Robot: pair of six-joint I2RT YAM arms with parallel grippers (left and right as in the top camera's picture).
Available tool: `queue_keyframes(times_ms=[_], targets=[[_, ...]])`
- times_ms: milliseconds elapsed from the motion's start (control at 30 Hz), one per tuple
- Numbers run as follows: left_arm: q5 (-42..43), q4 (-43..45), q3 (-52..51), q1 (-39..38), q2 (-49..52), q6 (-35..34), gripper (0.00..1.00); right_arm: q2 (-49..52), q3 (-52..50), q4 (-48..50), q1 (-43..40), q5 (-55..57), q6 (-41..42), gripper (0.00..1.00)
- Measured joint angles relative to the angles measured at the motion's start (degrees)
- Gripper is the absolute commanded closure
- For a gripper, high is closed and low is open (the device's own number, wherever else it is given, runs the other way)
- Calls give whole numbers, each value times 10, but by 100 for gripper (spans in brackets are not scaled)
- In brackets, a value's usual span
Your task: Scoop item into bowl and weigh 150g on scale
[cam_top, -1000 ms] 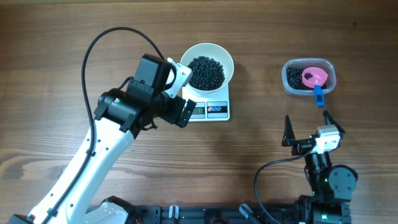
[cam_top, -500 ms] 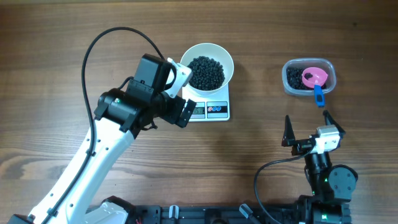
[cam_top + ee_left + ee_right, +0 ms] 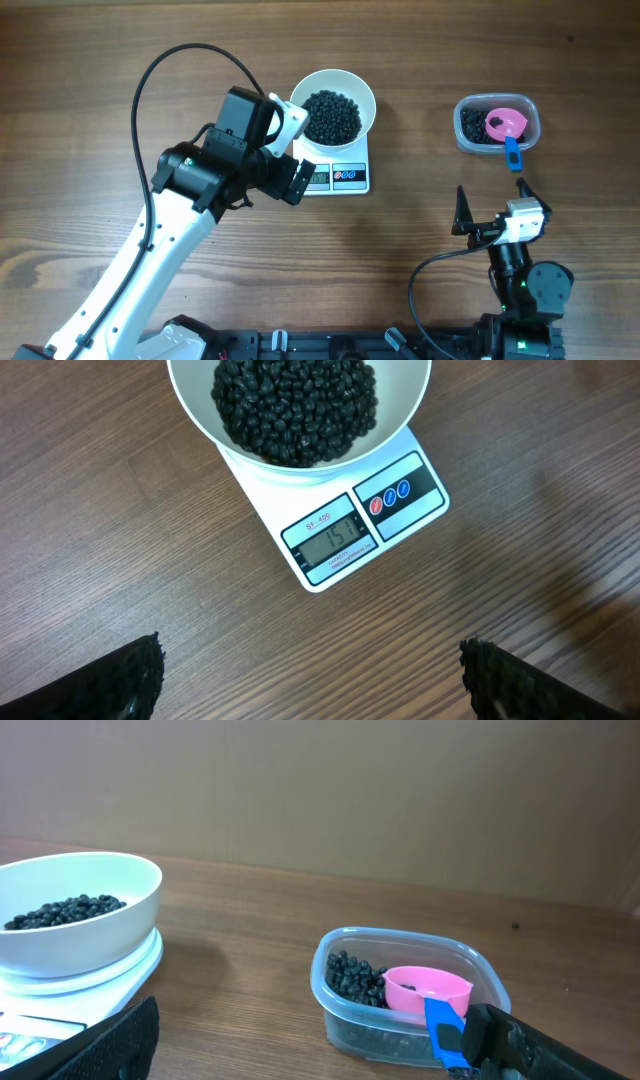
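Since the round white bowl (image 3: 333, 110) of matte black beans (image 3: 295, 405) sits on the flat white digital scale (image 3: 400, 525), left pincer (image 3: 315, 675) and right pincer (image 3: 495, 205), both apart and empty, should stay clear; read display (image 3: 335, 538).

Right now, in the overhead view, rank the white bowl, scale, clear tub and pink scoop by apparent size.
1. white bowl
2. clear tub, about as wide as the bowl but narrower the other way
3. pink scoop, smallest
Unranked: scale. It is mostly hidden under the bowl, and only its front strip shows.
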Motion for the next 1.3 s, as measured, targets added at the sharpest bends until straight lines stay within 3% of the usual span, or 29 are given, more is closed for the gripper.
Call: queue_keyframes(times_ms=[700, 1000, 1167, 1300], targets=[[0, 0, 0, 0, 0, 0, 0, 3, 0, 21, 0, -33, -34, 0], [0, 0, 0, 0, 0, 0, 0, 6, 2, 335, 0, 36, 46, 0], [0, 0, 0, 0, 0, 0, 0, 7, 71, 349, 1, 108, 21, 0], [0, 0, 0, 0, 0, 0, 0, 32, 221, 267, 1, 155, -64, 0]])
